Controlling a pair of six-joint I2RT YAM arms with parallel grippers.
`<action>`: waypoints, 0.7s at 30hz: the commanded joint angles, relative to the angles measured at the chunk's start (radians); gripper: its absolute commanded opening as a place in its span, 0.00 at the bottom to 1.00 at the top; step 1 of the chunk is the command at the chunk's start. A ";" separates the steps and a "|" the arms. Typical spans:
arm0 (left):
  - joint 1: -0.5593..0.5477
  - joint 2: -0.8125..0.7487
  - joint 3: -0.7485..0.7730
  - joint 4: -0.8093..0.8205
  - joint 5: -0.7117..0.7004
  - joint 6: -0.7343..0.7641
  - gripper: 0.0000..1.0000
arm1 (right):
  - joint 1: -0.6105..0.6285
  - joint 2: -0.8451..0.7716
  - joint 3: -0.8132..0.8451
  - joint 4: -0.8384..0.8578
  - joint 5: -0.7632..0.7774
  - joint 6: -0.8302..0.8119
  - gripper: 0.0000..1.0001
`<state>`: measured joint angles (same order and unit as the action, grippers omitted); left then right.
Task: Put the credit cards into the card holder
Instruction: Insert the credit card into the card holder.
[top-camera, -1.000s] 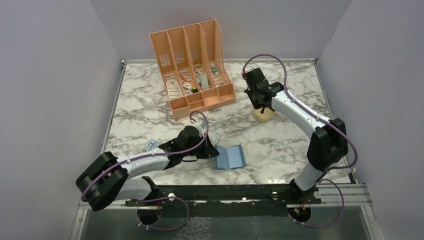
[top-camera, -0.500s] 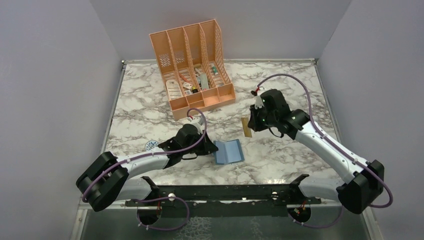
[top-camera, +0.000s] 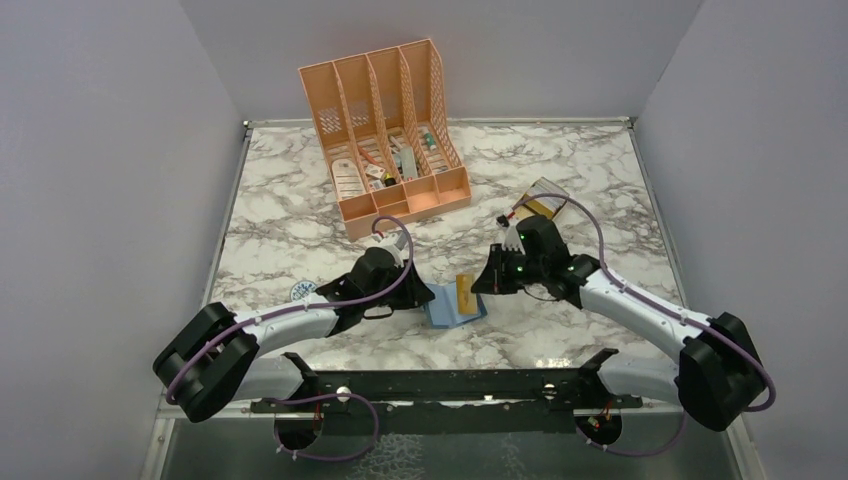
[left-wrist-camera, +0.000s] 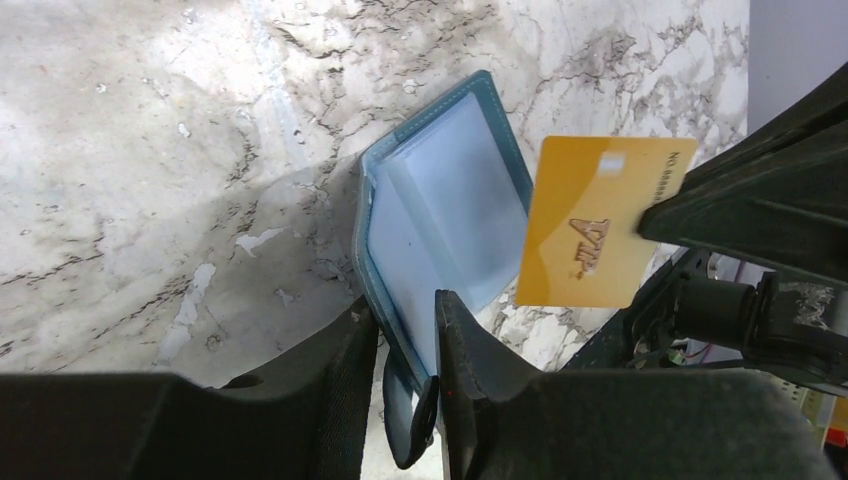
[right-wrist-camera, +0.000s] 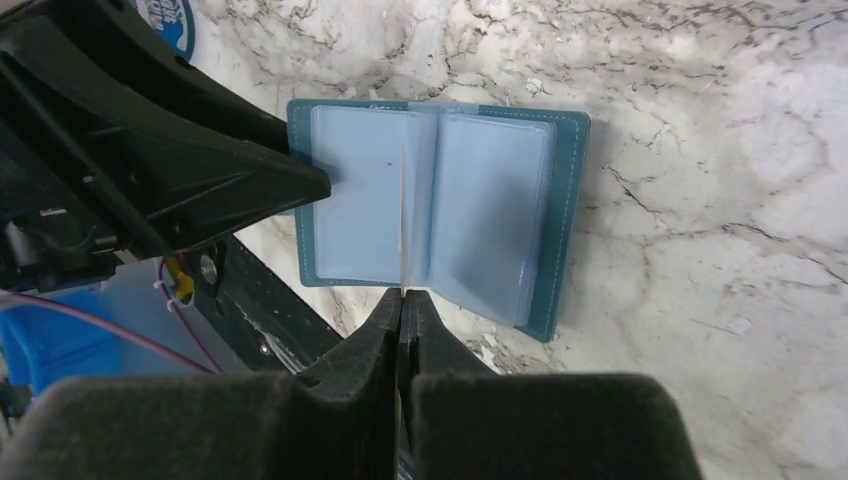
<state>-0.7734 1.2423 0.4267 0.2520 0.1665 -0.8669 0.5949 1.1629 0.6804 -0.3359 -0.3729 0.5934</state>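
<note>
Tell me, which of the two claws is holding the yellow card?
The right gripper: it pinches the yellow card by one edge, upright over the open card holder. The left gripper has the holder's edge loosely between its fingers instead.

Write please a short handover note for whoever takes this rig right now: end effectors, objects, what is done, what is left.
Left end effector: slightly open around one edge of the card holder, which lies open.
Right end effector: shut on a yellow card, held on edge just above the open holder.
Another card seems to lie to the right of the tray farther back.
Done: no card visible inside the holder.
Left: slide this card in, then fetch the rest.
</note>
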 joint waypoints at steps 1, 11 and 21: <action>0.004 -0.010 -0.009 -0.039 -0.057 0.043 0.31 | 0.006 0.058 -0.054 0.182 -0.065 0.066 0.01; 0.012 -0.024 -0.048 -0.051 -0.088 0.063 0.26 | 0.005 0.145 -0.046 0.130 0.009 0.017 0.01; 0.017 -0.026 -0.064 -0.053 -0.101 0.071 0.19 | 0.003 0.201 -0.047 0.130 0.011 -0.006 0.01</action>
<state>-0.7650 1.2354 0.3748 0.1993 0.0986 -0.8173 0.5957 1.3396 0.6292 -0.2214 -0.3870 0.6163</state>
